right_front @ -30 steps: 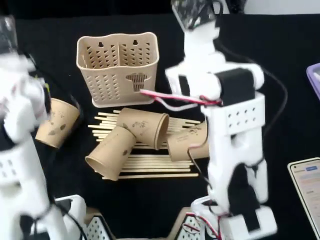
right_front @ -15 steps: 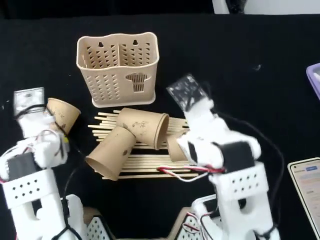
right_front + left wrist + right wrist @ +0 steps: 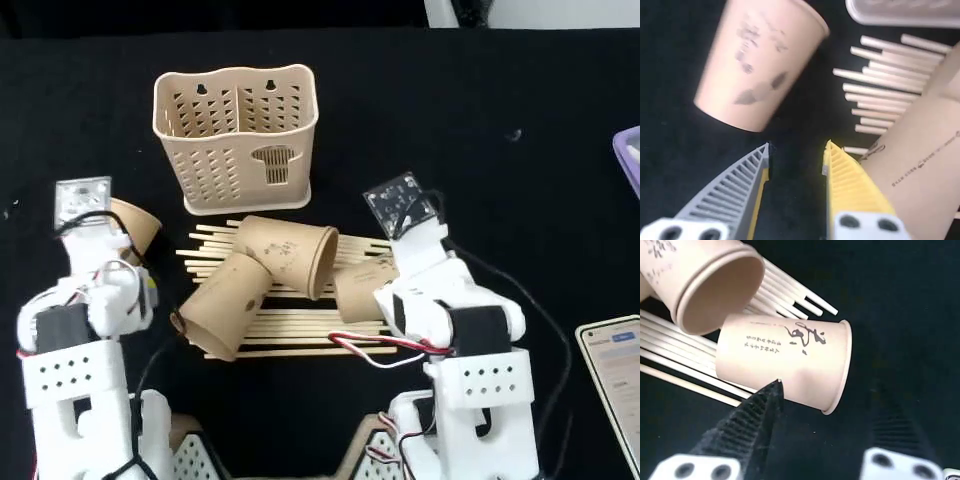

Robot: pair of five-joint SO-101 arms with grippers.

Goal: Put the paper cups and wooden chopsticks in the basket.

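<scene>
A beige slotted basket (image 3: 235,135) stands upright at the back. In front of it, wooden chopsticks (image 3: 290,325) lie in a loose pile with three paper cups on their sides over them: a middle cup (image 3: 290,255), a front-left cup (image 3: 225,305) and a right cup (image 3: 365,285). Another cup (image 3: 138,222) lies apart at the left, partly hidden by the left arm (image 3: 80,330). My left gripper (image 3: 797,146) is open just short of that cup (image 3: 757,65). My right gripper (image 3: 831,387) is open over the rim end of the right cup (image 3: 785,360).
A phone (image 3: 612,370) lies at the front right and a purple object (image 3: 630,150) sits at the right edge. Both arm bases stand at the table's front edge. Black cloth covers the table around the basket.
The right arm has swung down from beside the basket and folded low over the right cup. The left arm has lowered toward the left cup. Cups and chopsticks have not moved.
</scene>
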